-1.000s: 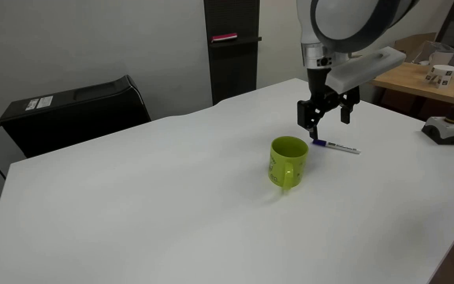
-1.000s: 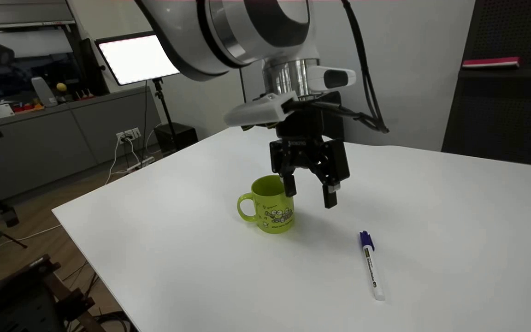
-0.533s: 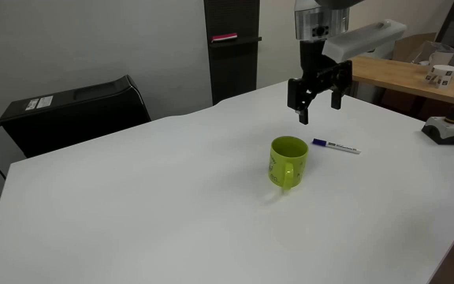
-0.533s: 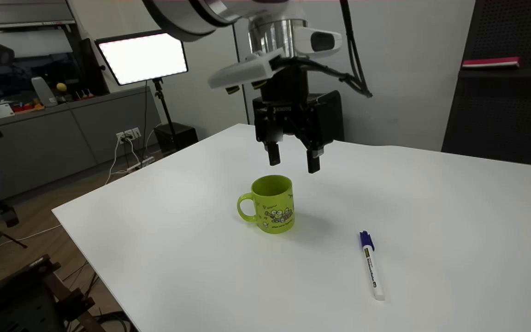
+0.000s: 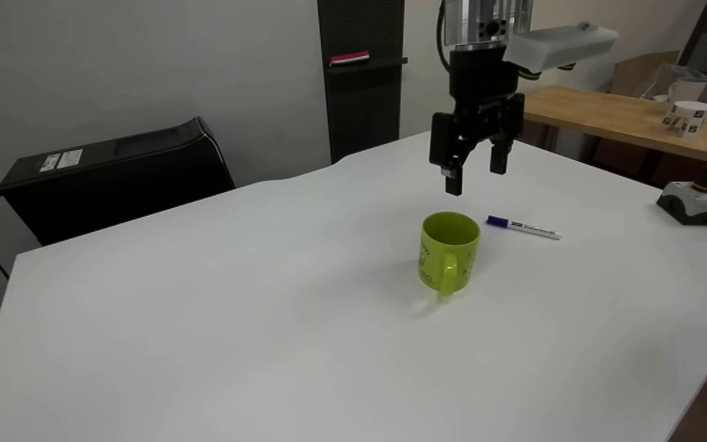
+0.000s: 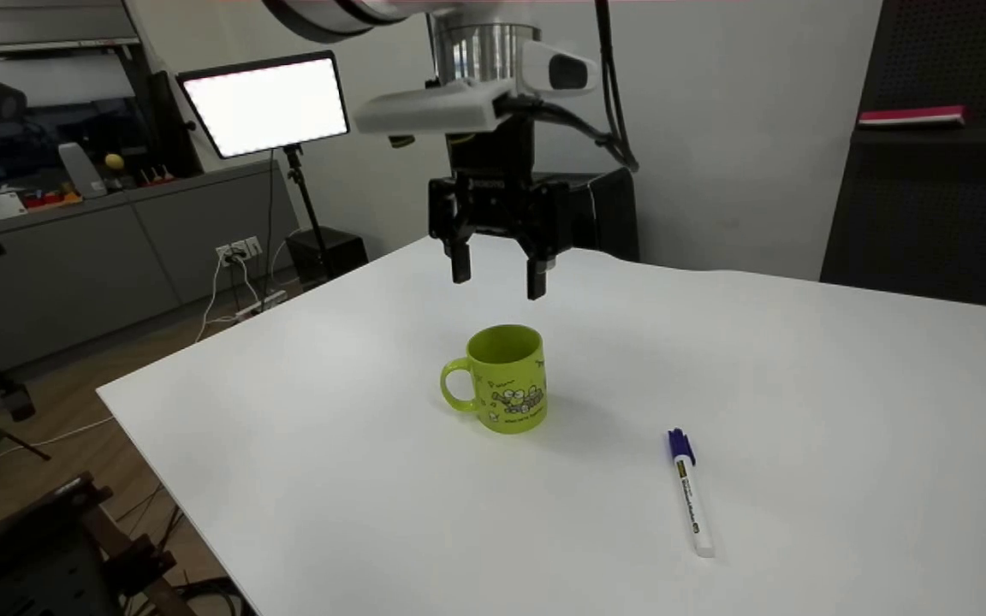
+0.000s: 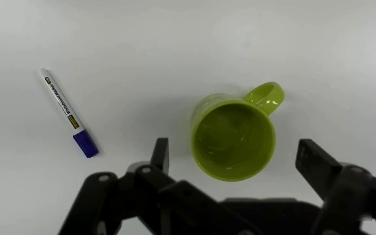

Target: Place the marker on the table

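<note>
Two-fingered and black, the gripper [image 6: 498, 287] hovers above the white table [image 6: 801, 385], its fingers [image 7: 160, 156] spread wide apart. In the wrist view a lime-green mug [image 7: 232, 140] shows between the fingertips, though they do not touch it (both exterior views show bare table between fingers and rim). Lower than the fingers, and left of both in the wrist view, the marker [image 7: 67, 111] lies flat on the table, beside the mug but apart from it, its capped end nearer the mug.

Broad and pale, the table bears, near one edge, a grey box [image 5: 697, 204] with a dark knob. Beyond it are a plain grey wall [image 5: 237, 80], a bulky black case [image 5: 123, 184], a dark panel [image 5: 363, 92] bearing a red-and-white item [image 5: 349, 58], and a light-wood table [image 5: 605, 116] with white items [image 5: 691, 109]. In an exterior view, a rectangular light panel [image 6: 266, 107] glows near low grey cabinets [image 6: 193, 227].

Soft shadows fall on the smooth surface. The mug is glossy and round, with a looped handle and cartoon figures on its side; the marker is slim, its white body lettered "Whiteboard Marker," its cap deep blue.
</note>
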{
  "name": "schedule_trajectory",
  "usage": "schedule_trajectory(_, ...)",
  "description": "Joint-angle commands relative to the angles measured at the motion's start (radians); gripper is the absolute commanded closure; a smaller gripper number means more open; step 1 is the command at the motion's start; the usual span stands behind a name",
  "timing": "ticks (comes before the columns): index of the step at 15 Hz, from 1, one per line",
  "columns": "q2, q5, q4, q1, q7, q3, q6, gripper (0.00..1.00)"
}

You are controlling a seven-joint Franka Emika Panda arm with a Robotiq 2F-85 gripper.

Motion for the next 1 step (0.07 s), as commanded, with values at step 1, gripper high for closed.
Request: schedule_trajectory(1, 0.0, -0.003, 0.002, -0.007, 0.0, 0.007, -0.003, 0.0)
